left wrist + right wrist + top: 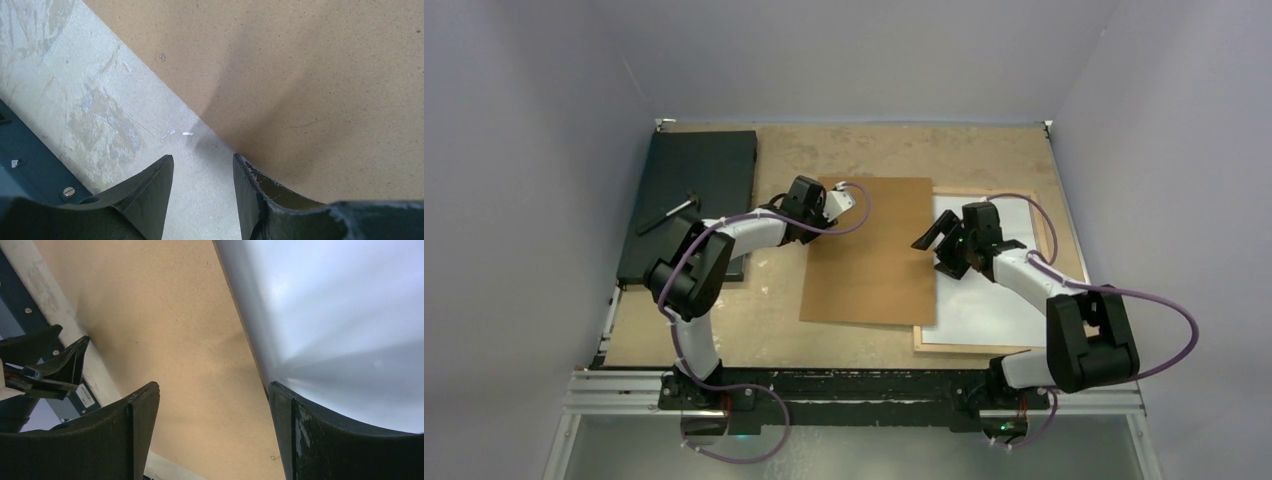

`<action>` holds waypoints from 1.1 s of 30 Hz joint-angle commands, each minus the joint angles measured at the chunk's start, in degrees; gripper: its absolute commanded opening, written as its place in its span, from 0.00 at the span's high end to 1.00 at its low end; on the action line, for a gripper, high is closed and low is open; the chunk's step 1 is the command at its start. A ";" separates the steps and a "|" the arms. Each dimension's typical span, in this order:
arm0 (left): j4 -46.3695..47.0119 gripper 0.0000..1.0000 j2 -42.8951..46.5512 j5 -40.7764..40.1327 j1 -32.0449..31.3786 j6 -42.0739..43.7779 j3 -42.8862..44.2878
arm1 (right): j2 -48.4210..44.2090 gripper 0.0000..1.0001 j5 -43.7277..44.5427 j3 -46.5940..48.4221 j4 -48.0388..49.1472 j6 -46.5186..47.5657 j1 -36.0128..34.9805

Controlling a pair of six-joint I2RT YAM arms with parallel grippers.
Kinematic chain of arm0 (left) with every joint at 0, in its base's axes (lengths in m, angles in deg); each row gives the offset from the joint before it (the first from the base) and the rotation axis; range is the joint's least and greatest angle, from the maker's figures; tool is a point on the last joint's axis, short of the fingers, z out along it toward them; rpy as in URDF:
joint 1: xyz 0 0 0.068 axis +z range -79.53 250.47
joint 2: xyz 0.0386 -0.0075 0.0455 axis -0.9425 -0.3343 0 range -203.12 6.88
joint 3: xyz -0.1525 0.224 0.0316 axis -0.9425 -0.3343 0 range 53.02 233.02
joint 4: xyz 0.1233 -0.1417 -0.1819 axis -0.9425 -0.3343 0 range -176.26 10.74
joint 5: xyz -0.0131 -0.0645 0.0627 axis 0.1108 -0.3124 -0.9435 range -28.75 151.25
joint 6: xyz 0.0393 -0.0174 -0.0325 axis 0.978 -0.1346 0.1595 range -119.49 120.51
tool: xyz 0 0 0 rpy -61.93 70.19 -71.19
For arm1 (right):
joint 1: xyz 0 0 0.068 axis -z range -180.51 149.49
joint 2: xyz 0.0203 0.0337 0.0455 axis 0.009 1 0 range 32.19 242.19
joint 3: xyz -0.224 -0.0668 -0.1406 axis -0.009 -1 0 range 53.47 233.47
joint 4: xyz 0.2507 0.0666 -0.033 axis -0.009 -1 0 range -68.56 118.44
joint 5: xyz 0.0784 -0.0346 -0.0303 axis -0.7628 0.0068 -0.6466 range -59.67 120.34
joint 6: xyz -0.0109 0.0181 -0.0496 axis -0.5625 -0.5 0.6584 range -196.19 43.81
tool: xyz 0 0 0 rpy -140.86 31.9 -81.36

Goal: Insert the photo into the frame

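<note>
The left claw (202,192), released, straddles the left edge of a flat brown fibreboard panel (325,90) on the pale counter (100,115). The right claw (215,435), also released, straddles the panel's right edge. That edge overlaps the large white-backed glossy photo (340,315), seemingly face down inside the thin light-wood frame (972,349). Best approach: pinch both edges evenly, lift level, and avoid dragging the photo.

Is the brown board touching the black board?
Apart. The top view shows a strip of bare table between the flat brown fibreboard panel and the flat black rectangular board; the left wrist view shows that gap too.
</note>
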 commanded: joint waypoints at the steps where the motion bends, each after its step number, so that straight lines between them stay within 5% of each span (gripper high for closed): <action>1: -7.09 0.53 -3.76 7.65 -2.45 -3.33 -2.16 | 0.65 0.19 -0.54 1.12 2.92 4.13 0.11; 12: -7.18 0.55 -3.79 7.30 -2.41 -3.26 -1.73 | 1.35 0.29 -2.86 1.50 4.79 6.68 0.24; 23: -7.12 0.57 -2.88 11.35 -2.00 -3.68 -1.35 | -9.00 0.39 -21.05 2.59 13.12 3.56 0.28; 33: -9.14 0.55 2.32 17.43 1.10 -2.48 0.08 | -7.11 0.74 -24.01 2.58 12.85 2.11 0.28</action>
